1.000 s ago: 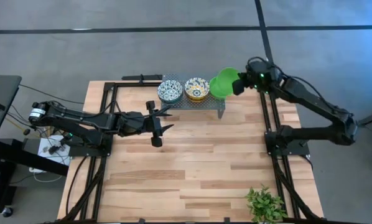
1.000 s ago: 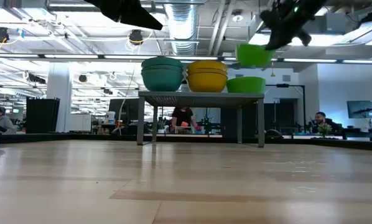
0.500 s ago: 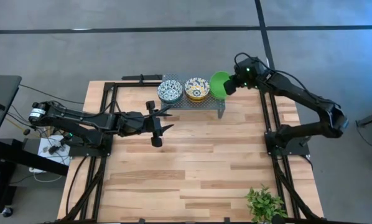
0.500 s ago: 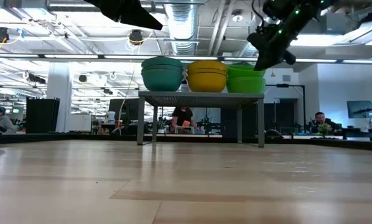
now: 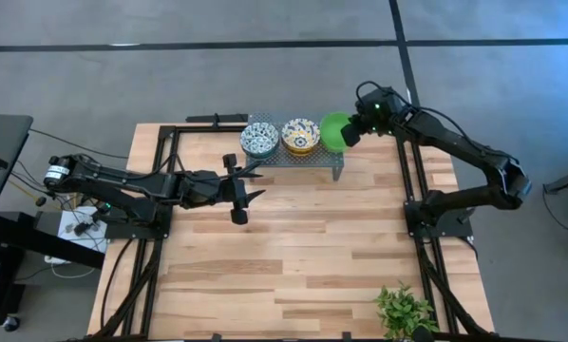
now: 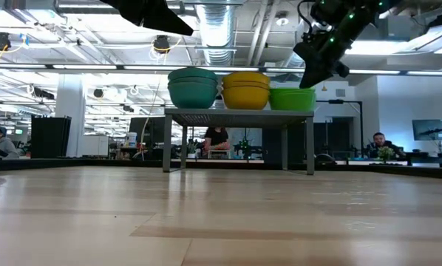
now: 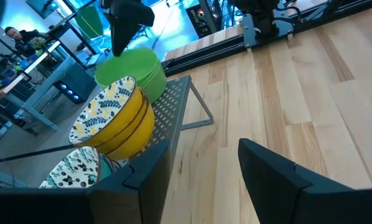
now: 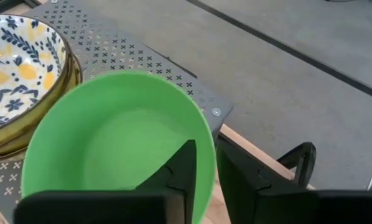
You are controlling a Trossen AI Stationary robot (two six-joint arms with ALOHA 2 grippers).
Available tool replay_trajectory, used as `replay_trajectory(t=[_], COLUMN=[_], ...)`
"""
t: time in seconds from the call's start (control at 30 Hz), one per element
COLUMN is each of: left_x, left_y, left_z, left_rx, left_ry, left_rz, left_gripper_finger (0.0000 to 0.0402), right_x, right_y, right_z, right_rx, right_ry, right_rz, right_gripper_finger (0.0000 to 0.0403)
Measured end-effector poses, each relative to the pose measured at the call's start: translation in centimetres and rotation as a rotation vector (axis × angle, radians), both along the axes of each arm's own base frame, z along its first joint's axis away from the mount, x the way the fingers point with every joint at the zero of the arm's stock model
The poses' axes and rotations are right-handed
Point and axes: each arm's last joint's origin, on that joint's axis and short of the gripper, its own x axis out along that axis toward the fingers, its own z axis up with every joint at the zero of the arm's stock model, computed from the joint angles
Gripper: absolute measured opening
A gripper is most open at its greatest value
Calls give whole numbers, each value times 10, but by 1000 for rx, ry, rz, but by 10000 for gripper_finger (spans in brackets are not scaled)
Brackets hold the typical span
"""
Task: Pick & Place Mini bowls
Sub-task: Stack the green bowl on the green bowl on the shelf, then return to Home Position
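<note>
Status: placement looks near-complete. Three bowl stacks sit in a row on the perforated metal rack (image 5: 293, 155) at the far end of the worktop (image 5: 293, 256): blue-and-white bowls (image 5: 258, 139), yellow patterned bowls (image 5: 301, 136), green bowls (image 5: 334, 131). No loose bowls show on the worktop, so est. remaining work is release and retract only.

Right gripper (image 8: 201, 163): the top green bowl's rim runs between the jaws, one finger inside the bowl, one outside. Jaws are narrow about the rim w/ a slight gap visible; they are opening to release it. The bowl appears seated on its stack.

Left gripper (image 7: 201, 165): jaws released, empty, parked above the worktop. Rack and stacks lie ahead of these jaws, well apart.

View differences:
- Right wrist view: only view showing the rim between the jaws.
- Low view: shows stack heights and the green stack level; the rim contact isn't visible there.
- High view: shows bowl patterns and the potted plant (image 5: 405, 313) at the near edge; stack depth not readable.
</note>
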Motion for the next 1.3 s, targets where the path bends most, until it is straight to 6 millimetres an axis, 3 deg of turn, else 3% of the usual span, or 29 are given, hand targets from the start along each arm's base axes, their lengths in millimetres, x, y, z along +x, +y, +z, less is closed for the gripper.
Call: replay_trajectory(t=[0.2,0.37,0.63,0.83,0.97,1.17,1.3], left_x=[0,0,-13,-55,-90,-133,-152], left_y=[0,1,6,14,17,19,19], left_z=[0,0,12,31,35,7,-9], left_rx=[0,2,-16,-118,-232,-352,-401], left_ry=[0,-3,-83,-117,-194,-280,-359], left_rz=[0,21,192,235,238,130,16], left_gripper_finger=[191,191,191,191,191,191,191], right_x=[0,1,-7,-27,-44,-61,-70], right_y=[1,12,65,103,121,136,142], right_z=[0,9,38,51,34,-15,-34], right_rx=[-1,-27,-144,-201,-204,-252,-299], right_ry=[0,-28,-78,-127,-144,-252,-392], right_rz=[2,41,268,420,485,550,603], right_gripper_finger=[81,88,77,75,75,75,75])
